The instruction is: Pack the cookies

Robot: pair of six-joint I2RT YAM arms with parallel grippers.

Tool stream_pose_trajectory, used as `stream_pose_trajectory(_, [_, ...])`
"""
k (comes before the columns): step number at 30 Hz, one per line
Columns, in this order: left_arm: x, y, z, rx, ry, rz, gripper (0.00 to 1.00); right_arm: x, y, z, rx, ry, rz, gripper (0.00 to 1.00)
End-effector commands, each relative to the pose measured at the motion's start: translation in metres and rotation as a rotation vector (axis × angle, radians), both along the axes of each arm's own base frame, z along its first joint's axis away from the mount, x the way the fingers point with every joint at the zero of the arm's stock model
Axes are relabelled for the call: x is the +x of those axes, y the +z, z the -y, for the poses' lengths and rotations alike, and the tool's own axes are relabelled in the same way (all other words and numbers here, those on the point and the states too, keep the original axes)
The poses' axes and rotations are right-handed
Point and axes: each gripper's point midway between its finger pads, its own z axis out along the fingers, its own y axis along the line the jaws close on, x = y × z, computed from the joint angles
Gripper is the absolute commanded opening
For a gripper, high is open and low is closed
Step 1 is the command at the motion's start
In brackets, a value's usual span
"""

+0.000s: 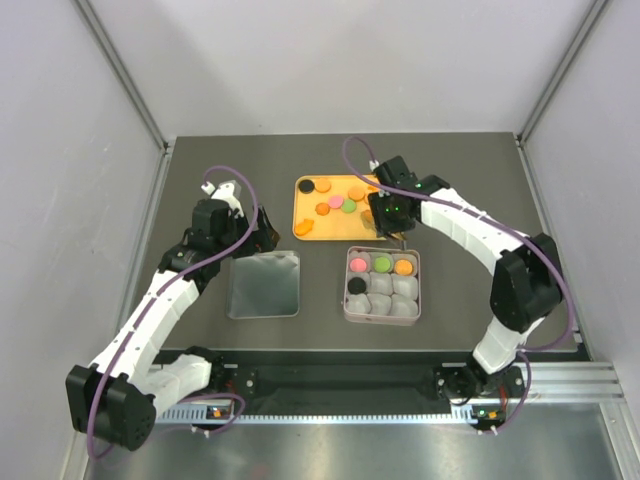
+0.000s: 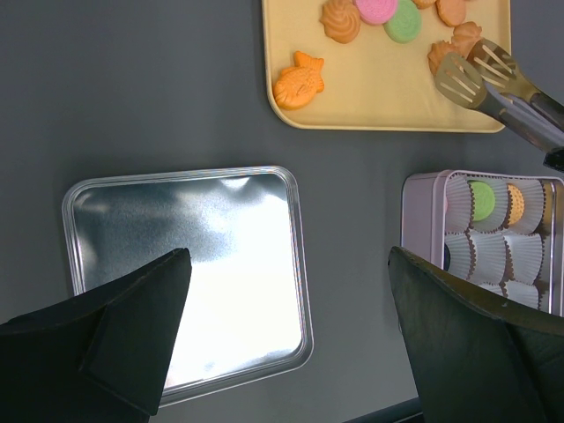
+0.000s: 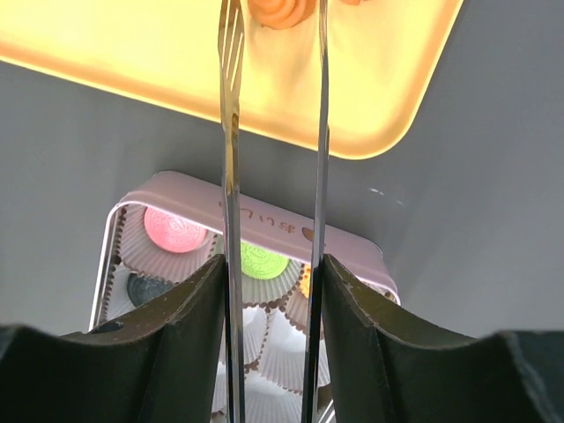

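Observation:
Several cookies (image 1: 336, 203) lie on a yellow tray (image 1: 305, 208): orange, pink, green and black discs, plus an orange fish-shaped one (image 2: 298, 79). A pink square tin (image 1: 382, 312) holds pink (image 3: 174, 229), green (image 3: 263, 261), orange (image 1: 404, 266) and black (image 3: 145, 289) cookies in paper cups. My right gripper (image 3: 271, 282) is shut on metal tongs (image 3: 230, 132). The tong tips stand either side of an orange swirl cookie (image 3: 280, 11) on the tray's right part. My left gripper (image 2: 289, 264) is open and empty, above the far edge of the tin's silver lid (image 2: 176, 229).
The lid (image 1: 265, 284) lies flat left of the tin. The tongs (image 2: 502, 84) reach over the tray's near right corner. Grey walls close the left, right and back sides, and a metal rail runs along the near edge.

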Motion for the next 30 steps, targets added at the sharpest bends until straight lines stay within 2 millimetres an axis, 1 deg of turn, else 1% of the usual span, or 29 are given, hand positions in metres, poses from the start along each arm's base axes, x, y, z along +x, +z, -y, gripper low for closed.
stream_pose_trajectory(1, [0.005,0.006,-0.001,0.001,0.005,0.029,0.98,0.027,0.017,-0.009,0.062,-0.012,0.074,0.45])
stream_pose_trajectory(11, [0.005,0.006,-0.001,0.002,0.006,0.026,0.98,0.033,0.007,-0.012,0.083,-0.011,0.048,0.45])
stream_pose_trajectory(17, [0.005,0.006,-0.001,0.002,0.005,0.026,0.98,0.032,0.005,-0.011,0.082,-0.011,0.04,0.43])
stream_pose_trajectory(22, [0.005,0.006,-0.001,0.0,0.003,0.027,0.98,0.034,0.012,-0.012,0.101,-0.009,0.052,0.38])
stream_pose_trajectory(30, [0.005,0.007,-0.001,0.0,0.005,0.03,0.98,0.042,0.032,-0.007,0.12,-0.021,0.086,0.38])
